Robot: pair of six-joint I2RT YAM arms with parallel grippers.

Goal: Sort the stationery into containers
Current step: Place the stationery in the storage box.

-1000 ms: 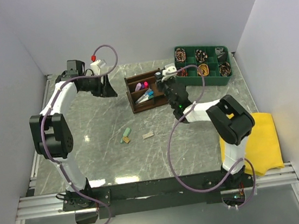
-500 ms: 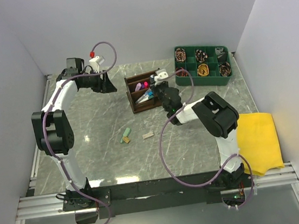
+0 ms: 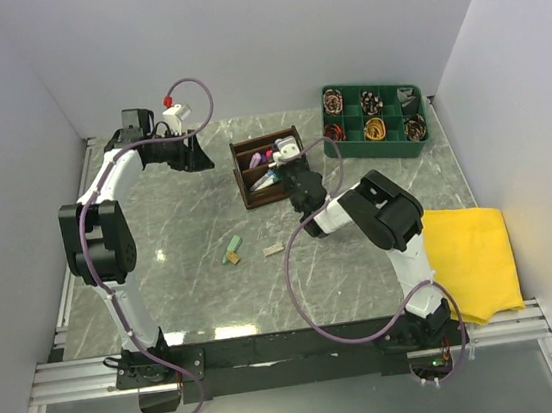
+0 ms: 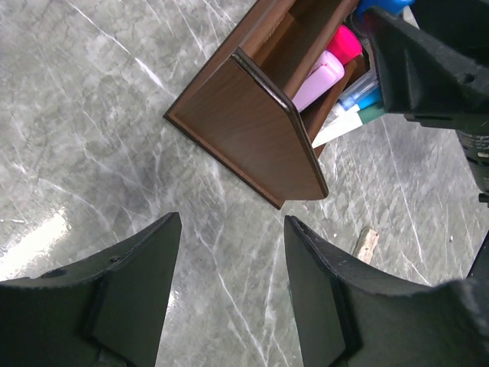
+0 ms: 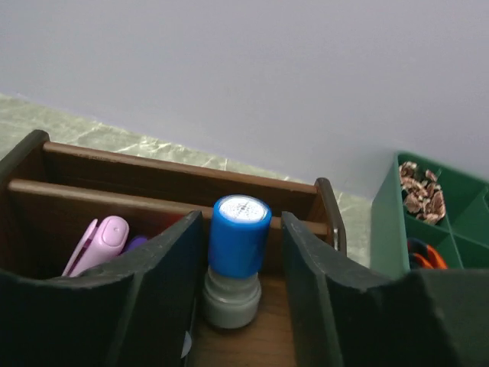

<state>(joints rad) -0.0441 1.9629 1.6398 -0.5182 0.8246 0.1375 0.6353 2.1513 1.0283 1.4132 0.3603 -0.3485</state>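
The dark brown wooden organiser (image 3: 249, 180) stands at the back middle of the table. My right gripper (image 3: 286, 158) reaches into it. In the right wrist view its jaws (image 5: 242, 222) flank a blue-capped grey piece (image 5: 238, 237) standing upright in a compartment of the organiser (image 5: 153, 180), with a narrow gap on each side. A pink highlighter (image 5: 103, 238) lies in the compartment to the left. My left gripper (image 3: 199, 155) is open and empty, left of the organiser (image 4: 252, 130). A green eraser (image 3: 232, 249) and a tan piece (image 3: 273, 249) lie on the table.
The green tray of coiled cables (image 3: 378, 151) sits at the back right, and its corner shows in the right wrist view (image 5: 386, 229). A yellow cloth (image 3: 479, 257) lies at the right front. Pink highlighters (image 4: 319, 76) and pens fill the organiser.
My right gripper has moved slightly left and down at the organiser, opening around the blue-capped piece. My left gripper has shifted only slightly.
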